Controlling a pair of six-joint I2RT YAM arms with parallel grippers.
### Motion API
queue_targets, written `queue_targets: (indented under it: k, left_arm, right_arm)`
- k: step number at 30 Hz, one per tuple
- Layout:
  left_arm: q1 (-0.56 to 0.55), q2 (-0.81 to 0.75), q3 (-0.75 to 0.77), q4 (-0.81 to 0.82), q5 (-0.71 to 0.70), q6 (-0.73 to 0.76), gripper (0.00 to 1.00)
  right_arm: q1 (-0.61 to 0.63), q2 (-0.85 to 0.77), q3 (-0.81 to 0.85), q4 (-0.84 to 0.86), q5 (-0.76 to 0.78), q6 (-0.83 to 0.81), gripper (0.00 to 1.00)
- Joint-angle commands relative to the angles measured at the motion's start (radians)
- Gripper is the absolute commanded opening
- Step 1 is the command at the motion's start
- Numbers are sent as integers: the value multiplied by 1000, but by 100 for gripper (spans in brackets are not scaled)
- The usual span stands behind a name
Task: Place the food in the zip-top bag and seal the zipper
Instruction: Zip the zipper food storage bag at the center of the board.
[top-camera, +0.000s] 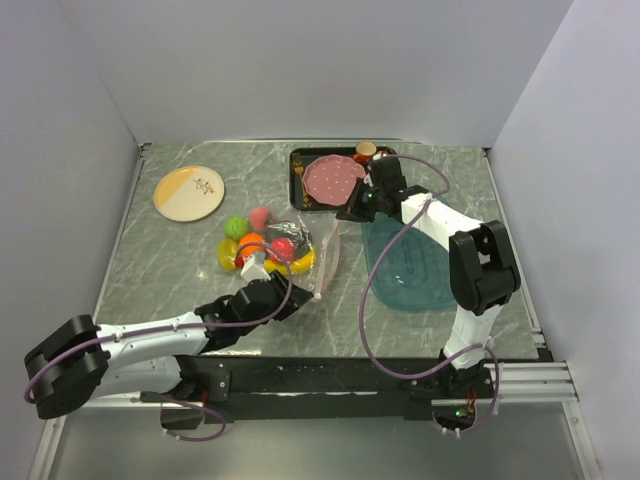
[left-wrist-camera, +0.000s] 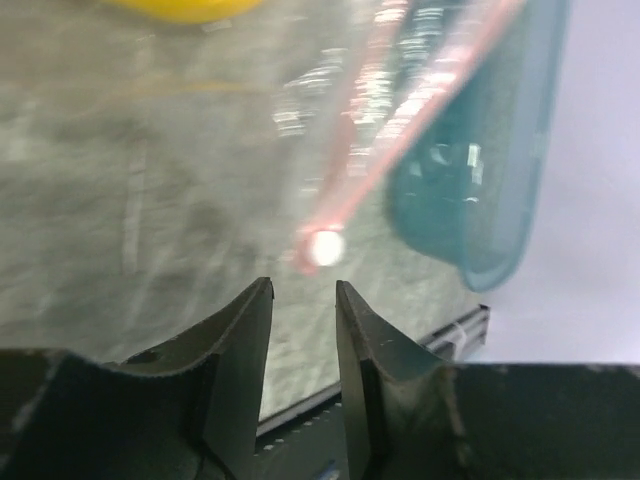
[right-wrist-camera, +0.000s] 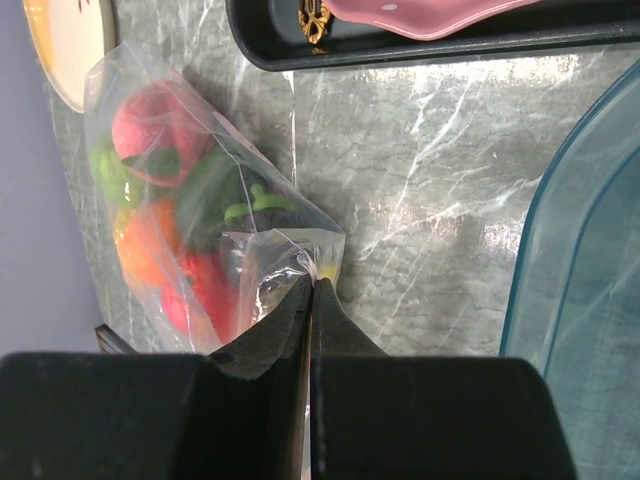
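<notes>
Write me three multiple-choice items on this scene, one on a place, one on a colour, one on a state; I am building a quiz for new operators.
1. Where does the food lie?
A. inside the zip-top bag
B. on the blue tray
C. on the pink plate

2. What colour is the zipper?
A. green
B. pale pink
C. black

3. How is the left gripper?
A. shut on the zipper
B. shut on a fruit
C. open, holding nothing

Key:
1 A, the food shows through the clear zip-top bag.
2 B, the zipper is a pale pink strip along the bag's mouth.
3 C, the left gripper has its fingers apart with nothing between them.
</notes>
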Motion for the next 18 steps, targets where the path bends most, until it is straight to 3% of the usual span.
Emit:
queue_targets:
  k: [1, 9, 18]
  left_arm:
    - [-10, 51, -34, 41, -55, -76, 36]
    - [-10, 130, -140, 289, -122, -177, 41]
    - [-10, 187, -134, 472, -150, -122, 48]
  right_arm:
    - [-14, -48, 64, -5, -10, 3, 4]
    - [-16, -60, 70, 12, -41, 21, 5]
    - [-17, -60, 53, 3, -45, 7, 6]
